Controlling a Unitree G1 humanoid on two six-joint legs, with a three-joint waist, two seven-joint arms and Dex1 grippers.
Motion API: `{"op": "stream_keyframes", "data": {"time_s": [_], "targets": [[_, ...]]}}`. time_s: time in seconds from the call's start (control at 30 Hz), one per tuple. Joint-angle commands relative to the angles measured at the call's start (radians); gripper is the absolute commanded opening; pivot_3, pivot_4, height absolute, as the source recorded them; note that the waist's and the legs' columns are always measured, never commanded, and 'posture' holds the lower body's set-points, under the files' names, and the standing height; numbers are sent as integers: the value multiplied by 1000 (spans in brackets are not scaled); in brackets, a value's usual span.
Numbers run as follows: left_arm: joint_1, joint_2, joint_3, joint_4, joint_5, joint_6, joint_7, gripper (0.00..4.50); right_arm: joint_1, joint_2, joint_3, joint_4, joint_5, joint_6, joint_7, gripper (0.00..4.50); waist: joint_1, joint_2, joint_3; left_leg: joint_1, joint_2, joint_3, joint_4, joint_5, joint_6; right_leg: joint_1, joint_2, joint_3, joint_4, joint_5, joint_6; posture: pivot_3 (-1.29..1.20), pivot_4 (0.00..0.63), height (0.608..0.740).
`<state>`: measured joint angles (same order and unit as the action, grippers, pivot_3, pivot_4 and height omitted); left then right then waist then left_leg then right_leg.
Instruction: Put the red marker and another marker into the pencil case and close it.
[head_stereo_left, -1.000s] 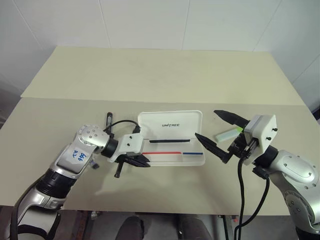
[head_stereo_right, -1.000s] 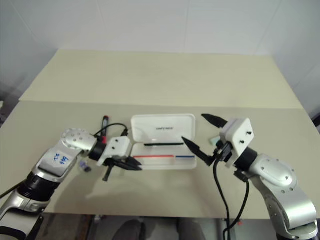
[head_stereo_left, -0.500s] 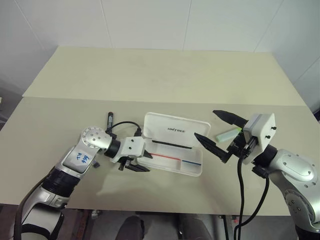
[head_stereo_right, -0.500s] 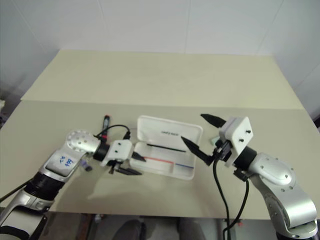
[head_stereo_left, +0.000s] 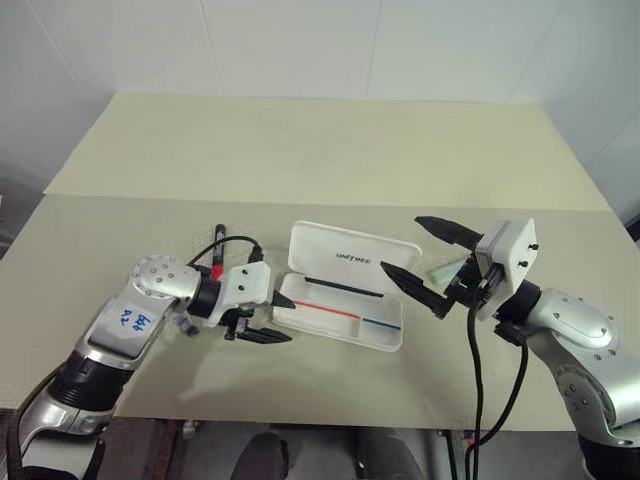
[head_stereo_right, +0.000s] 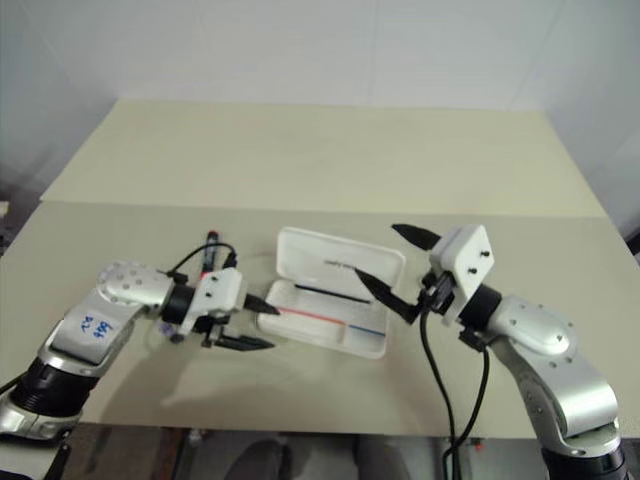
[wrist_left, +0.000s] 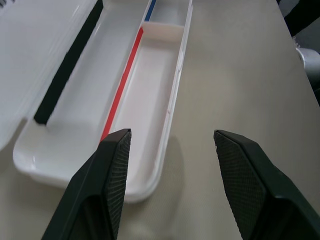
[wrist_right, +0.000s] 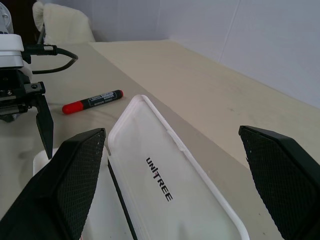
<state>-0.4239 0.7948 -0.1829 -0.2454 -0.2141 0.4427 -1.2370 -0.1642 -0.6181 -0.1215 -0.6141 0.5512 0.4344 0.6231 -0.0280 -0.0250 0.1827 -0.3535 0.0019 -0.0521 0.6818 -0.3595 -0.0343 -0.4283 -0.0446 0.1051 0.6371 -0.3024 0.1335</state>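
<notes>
The glossy white hard-plastic pencil case (head_stereo_left: 345, 290), rounded at the corners, is seen lying open. Both the left gripper (head_stereo_left: 276, 318) and right gripper (head_stereo_left: 424, 262) are spread, nothing held, their black fingers (wrist_left: 115, 185) cross-hatched.

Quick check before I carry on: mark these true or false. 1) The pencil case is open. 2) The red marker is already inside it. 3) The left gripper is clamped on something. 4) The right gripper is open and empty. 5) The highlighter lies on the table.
1) True: the pencil case has its lid up.
2) False: the red marker lies on the table, beyond the left gripper.
3) False: its fingers are apart and hold nothing.
4) True, for the right gripper.
5) True: the highlighter rests beside the case, behind that gripper.
</notes>
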Motion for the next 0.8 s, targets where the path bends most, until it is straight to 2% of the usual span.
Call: {"op": "stream_keyframes", "data": {"time_s": [0.03, 0.07, 0.17, 0.27, 0.3, 0.4, 0.57, 0.67, 0.8], "targets": [[21, 22, 78, -50, -66, 19, 6, 2740, -21, 6, 0, 8, 2, -29, 21, 4500, 0, 0, 0, 0, 0, 0, 0, 0, 0, 0, 0, 0, 0, 0, 0, 0, 150, 740], [30, 30, 94, -52, -76, 29, 10, 2740, -23, 7, 2, 12, 2, -31, 25, 4500, 1, 0, 0, 0, 0, -1, 0, 0, 0, 0, 0, -1, -1, 0, 0, 0, 150, 740], [70, 12, 185, -54, -154, 57, 41, 3266, -25, 14, 9, 26, 0, -39, 35, 4500, 0, 0, 0, -1, 1, -1, 0, 0, 0, 0, -1, -1, -1, 0, 0, 0, 150, 740], [110, -34, 315, -52, -215, 75, 138, 4317, -31, 20, 12, 41, 0, -47, 43, 4500, -2, 0, 0, -1, 4, -1, -1, 0, 0, 0, -1, -1, -1, 0, 0, 0, 150, 740], [121, -56, 358, -56, -233, 85, 184, 4457, -37, 22, 12, 49, 1, -48, 47, 4500, -2, 0, 0, -1, 4, -1, -1, 0, 0, 0, -1, -2, -1, 0, 0, 0, 150, 740], [169, -141, 521, -94, -274, 135, 384, 4457, -60, 26, 16, 73, 4, -53, 61, 4500, -2, 0, 0, -1, 4, -1, 0, 0, 0, 0, -1, -2, -1, 0, 0, 0, 150, 740], [247, -258, 648, -200, -271, 254, 683, 4457, -87, 21, 15, 108, 5, -66, 88, 4500, 1, 0, 0, -1, 5, -2, 0, 0, 0, 0, -1, -2, -1, 0, 0, 0, 150, 740], [298, -315, 655, -250, -227, 328, 843, 4457, -107, 13, 13, 130, 2, -73, 108, 4500, 1, 0, 0, -1, 4, -2, 0, 0, 0, 0, -2, -2, -2, 0, 0, 0, 150, 740], [313, -370, 617, -289, -227, 402, 956, 4457, -128, 9, 13, 137, 4, -68, 124, 4500, 4, 0, 0, -1, 4, -3, 0, 1, -1, 0, -2, -3, -1, 0, 0, 0, 150, 740]]}}
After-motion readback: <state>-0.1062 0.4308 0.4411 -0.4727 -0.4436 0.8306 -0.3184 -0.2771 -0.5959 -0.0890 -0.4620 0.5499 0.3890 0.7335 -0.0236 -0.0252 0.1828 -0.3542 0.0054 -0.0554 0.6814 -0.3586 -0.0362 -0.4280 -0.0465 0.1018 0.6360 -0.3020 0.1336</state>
